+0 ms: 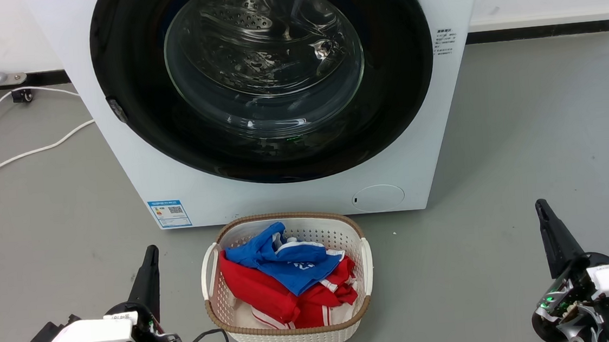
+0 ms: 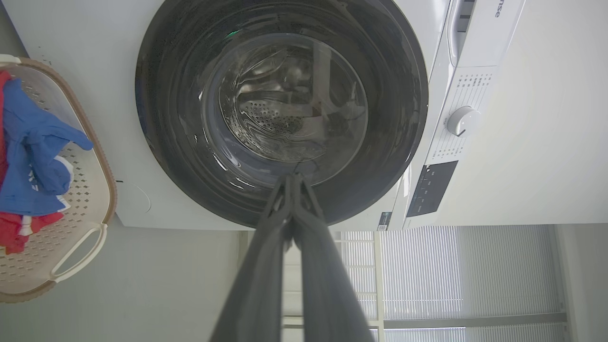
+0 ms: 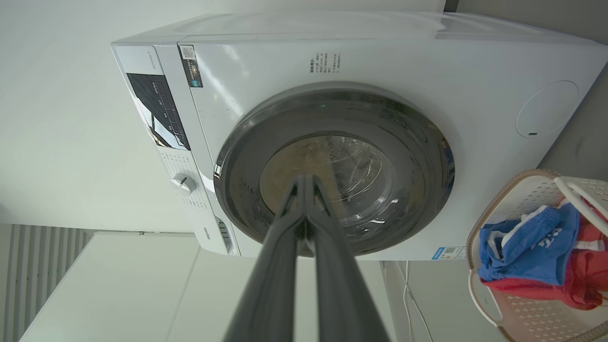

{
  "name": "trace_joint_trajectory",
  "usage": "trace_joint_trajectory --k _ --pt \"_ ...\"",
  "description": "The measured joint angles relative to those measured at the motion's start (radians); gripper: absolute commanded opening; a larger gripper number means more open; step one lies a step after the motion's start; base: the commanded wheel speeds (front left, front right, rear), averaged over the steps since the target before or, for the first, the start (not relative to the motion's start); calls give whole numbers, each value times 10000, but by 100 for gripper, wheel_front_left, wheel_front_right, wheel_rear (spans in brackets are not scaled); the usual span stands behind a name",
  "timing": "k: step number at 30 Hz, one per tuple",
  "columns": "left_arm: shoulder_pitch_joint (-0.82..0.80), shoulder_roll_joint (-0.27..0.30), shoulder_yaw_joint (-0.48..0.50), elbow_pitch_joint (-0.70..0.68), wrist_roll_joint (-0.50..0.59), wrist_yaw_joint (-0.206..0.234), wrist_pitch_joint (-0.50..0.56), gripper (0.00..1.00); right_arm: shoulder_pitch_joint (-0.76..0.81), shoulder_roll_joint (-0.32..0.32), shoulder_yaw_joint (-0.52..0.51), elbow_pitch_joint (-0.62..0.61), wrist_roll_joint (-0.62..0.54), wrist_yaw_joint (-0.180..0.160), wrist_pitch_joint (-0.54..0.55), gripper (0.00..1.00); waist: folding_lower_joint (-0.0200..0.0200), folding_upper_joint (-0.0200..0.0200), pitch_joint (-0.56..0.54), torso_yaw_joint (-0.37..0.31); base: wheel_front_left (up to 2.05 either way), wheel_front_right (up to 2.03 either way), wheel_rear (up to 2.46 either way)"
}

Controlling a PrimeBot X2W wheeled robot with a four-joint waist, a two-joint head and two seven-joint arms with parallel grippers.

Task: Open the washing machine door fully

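The left claw (image 1: 150,254) and right claw (image 1: 541,208) each have their fingers pressed together, gripping and touching nothing. The washing machine door (image 1: 263,76) lies ahead of both, well apart, closed against the washing machine (image 1: 285,197). A laundry basket (image 1: 286,216) sits between the claws.

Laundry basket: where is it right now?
Head view, bottom centre: the laundry basket stands before the washing machine, between left gripper and right gripper.

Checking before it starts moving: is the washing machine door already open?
No, the washing machine door sits flush against the white front of the washing machine.
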Motion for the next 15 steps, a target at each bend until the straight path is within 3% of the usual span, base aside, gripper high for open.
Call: trace_joint_trajectory --k 9,10,15 --pt "0 0 0 0 0 0 0 0 0 0 0 0 0 0 0 0 0 0 0 0 0 0 0" --pt "32 -6 -8 58 2 0 -2 100 31 2 4 56 -2 0 0 100 0 0 0 0 0 0 0" --pt "297 -40 -161 286 0 17 -119 100 339 17 17 245 -15 -15 -19 100 0 0 -1 -4 0 0 0"
